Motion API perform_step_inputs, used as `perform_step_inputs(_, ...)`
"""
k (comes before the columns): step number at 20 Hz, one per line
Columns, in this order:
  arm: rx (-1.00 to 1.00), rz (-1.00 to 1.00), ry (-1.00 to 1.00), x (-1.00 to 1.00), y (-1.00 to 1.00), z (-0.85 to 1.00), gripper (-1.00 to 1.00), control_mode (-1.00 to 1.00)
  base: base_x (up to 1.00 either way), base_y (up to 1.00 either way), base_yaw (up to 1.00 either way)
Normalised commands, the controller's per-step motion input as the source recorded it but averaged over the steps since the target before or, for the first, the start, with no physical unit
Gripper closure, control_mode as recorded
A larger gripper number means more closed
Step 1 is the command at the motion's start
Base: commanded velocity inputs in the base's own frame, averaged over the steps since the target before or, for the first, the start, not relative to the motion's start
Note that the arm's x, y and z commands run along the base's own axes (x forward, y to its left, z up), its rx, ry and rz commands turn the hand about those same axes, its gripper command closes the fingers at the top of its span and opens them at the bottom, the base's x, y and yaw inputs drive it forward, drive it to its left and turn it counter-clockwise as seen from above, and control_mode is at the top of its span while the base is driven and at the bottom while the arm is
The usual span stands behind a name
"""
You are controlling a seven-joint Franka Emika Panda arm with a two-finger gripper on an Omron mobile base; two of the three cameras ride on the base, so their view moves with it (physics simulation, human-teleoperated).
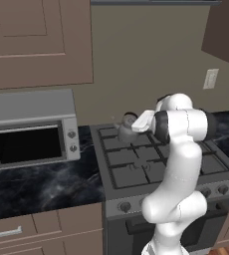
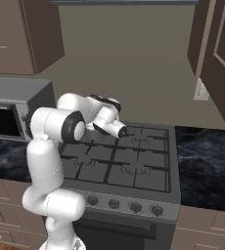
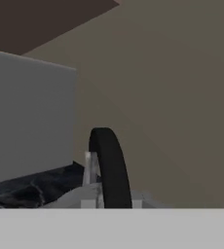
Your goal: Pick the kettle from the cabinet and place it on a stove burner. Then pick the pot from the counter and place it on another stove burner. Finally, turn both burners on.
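Note:
The small grey kettle [image 1: 127,129] stands on the back left burner of the grey stove [image 1: 136,172]. My gripper [image 1: 136,126] reaches it from the right, at the height of its handle. In the hand view the black arched handle [image 3: 109,165] rises right in front of the camera, with the kettle's grey top just below it. My fingertips are hidden, so I cannot tell whether the jaws still press on the handle. In the right base view the gripper [image 2: 121,130] hangs over the stove's [image 2: 134,168] back left grate and hides the kettle. The pot is out of view.
A grey microwave [image 1: 32,129] sits on the black counter [image 1: 42,187] left of the stove, close to the kettle. Round knobs [image 2: 134,206] line the stove front. A closed wall cabinet [image 1: 37,45] hangs above the microwave. An open cabinet door [image 2: 222,53] juts out at upper right.

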Motion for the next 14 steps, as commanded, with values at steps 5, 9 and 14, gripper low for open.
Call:
perform_step_inputs(5,0.00,0.00,0.00,0.20,0.00,-0.16,1.00,-1.00,0.00,0.00,0.00)
perform_step_inputs(9,0.00,0.01,0.00,0.08,0.04,-0.16,1.00,-1.00,0.00,0.00,0.00)
perform_step_inputs(14,0.00,0.01,0.00,0.03,0.13,-0.15,-1.00,-1.00,0.00,0.00,0.00)
